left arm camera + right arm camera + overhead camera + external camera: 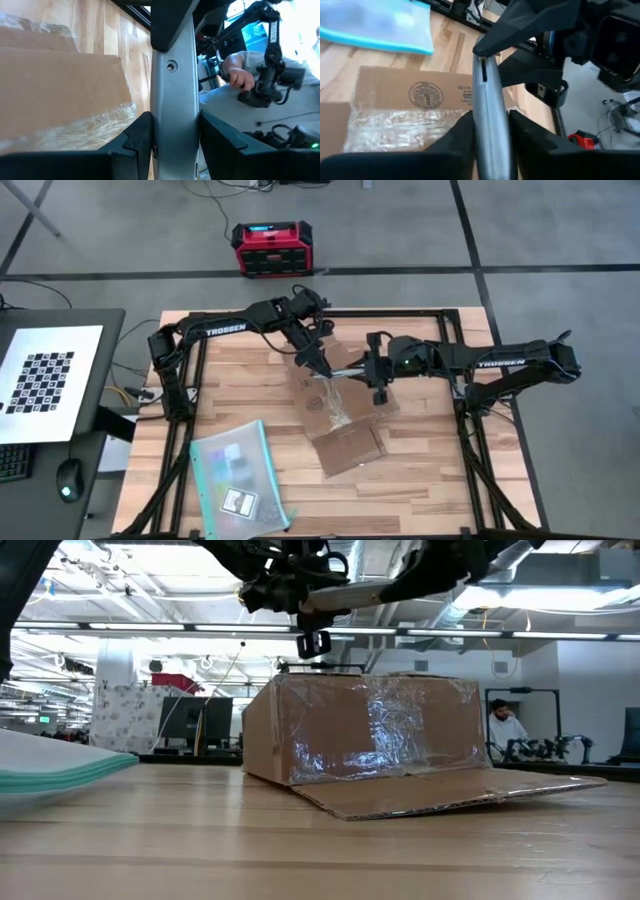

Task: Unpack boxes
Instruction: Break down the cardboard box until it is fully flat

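Observation:
A brown cardboard box [340,415] with shiny clear tape rests upside down at the table's middle, one flap [350,450] lying flat toward the near edge. Above the box hangs a slim silver metal tool [345,372]. My left gripper [322,368] comes from the far left and is shut on one end of it. My right gripper [368,370] comes from the right and is shut on the other end. In the low view the tool [345,595] is well above the box top [370,680]. My left gripper pinches the silver tool's flat sides [172,105] between its two fingers, which slant down from the far left. The tool runs on past the fingertips, clear of the box. My right gripper pinches the same tool's other end [490,105] between its two fingers, coming nearly level from the table's right. The tool runs on from the fingers toward my left gripper, held in the air over the taped box top.
A clear teal-edged plastic pouch [235,475] lies at the near left of the table. A red and black case [272,248] stands on the floor beyond the far edge. A person [235,75] sits beside the table; another [505,725] shows in the room behind.

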